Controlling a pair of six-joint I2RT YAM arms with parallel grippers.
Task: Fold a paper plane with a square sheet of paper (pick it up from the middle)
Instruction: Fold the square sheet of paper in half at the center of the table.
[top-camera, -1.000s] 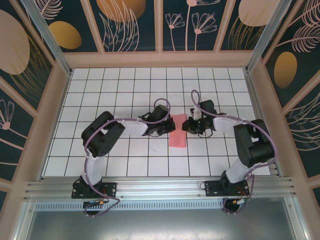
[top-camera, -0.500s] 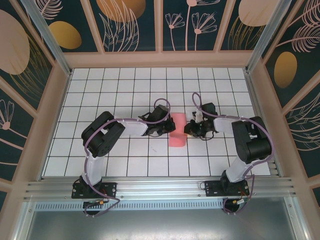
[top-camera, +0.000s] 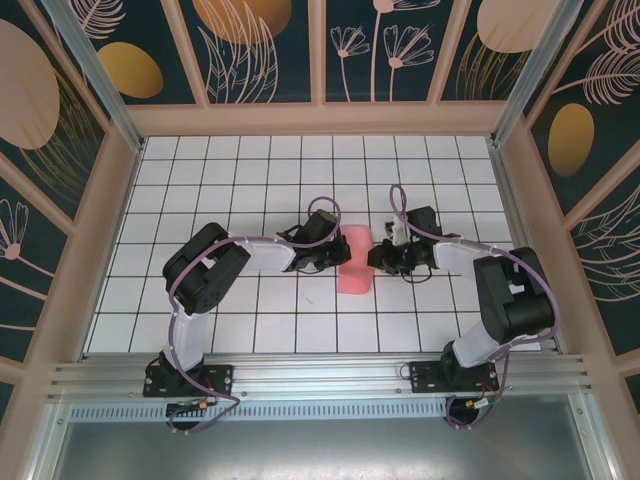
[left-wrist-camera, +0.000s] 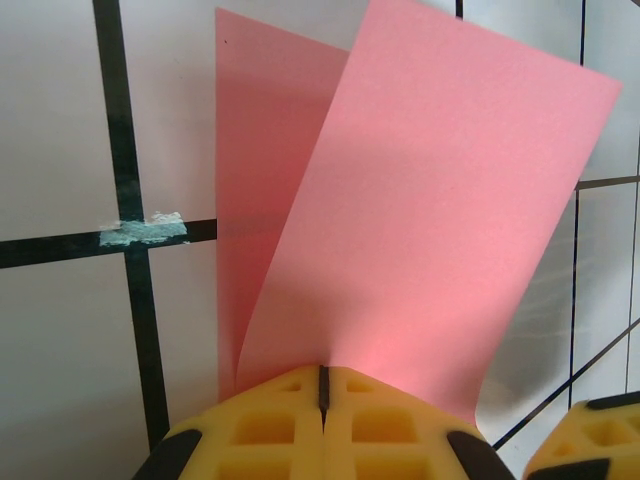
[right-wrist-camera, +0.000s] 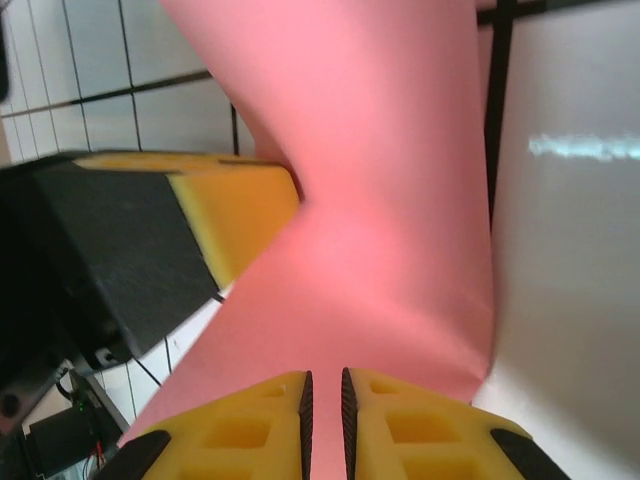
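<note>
Your left gripper (left-wrist-camera: 322, 390) pinches the paper (left-wrist-camera: 420, 220) tight mid-table (it arches up). Your right gripper (right-wrist-camera: 323, 392) shows a narrow slit at its edge, grip unclear.

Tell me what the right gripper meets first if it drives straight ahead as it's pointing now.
The square sheet of paper, rising directly in front of the right gripper. Beyond it, slightly off-line, probably the left gripper, clamped on the same sheet.
</note>
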